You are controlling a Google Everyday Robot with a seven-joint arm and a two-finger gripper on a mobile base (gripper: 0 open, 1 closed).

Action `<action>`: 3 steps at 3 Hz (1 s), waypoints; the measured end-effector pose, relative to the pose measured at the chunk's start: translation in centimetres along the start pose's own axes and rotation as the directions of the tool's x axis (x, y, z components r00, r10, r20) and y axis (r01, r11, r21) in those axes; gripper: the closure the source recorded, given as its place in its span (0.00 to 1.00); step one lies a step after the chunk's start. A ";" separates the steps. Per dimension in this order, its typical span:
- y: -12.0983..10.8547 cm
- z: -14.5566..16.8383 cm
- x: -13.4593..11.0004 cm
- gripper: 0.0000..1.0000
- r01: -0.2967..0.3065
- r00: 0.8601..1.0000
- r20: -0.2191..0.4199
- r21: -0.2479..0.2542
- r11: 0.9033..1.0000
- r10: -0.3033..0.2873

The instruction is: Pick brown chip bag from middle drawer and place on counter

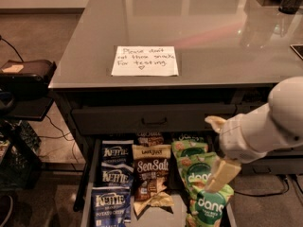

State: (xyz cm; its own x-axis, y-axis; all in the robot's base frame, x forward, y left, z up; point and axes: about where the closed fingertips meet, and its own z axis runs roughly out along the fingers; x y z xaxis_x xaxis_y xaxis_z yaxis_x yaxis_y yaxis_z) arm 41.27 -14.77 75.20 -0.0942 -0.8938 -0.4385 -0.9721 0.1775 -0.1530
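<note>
The brown chip bag (150,168), with a tan top band and white "Sea Salt" lettering, lies in the middle row of the open middle drawer (89,176), below the counter (199,27). Another brown bag (150,139) lies behind it. My gripper (209,154) hangs on the white arm from the right. It is over the green bags in the right row, to the right of the brown chip bag. Its cream fingers (221,174) stand apart, open and empty.
Blue Kettle bags (115,156) fill the drawer's left row and green "dang" bags (208,206) the right row. A closed drawer front with a dark handle (154,121) sits above. A white handwritten note (145,60) lies on the counter. Black equipment (26,74) and cables stand to the left.
</note>
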 end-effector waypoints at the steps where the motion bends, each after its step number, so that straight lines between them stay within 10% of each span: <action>1: -0.6 5.4 0.6 0.00 0.024 1.000 0.013 0.017 1.000 -0.025; 3: -0.8 17.8 2.6 0.00 0.023 1.000 0.003 -0.068 0.997 -0.023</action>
State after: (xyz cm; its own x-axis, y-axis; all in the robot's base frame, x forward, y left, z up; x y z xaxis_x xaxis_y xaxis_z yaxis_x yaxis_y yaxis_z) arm 45.63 -9.89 58.45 -0.0717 -0.8964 -0.4373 -0.9864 0.1288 -0.1023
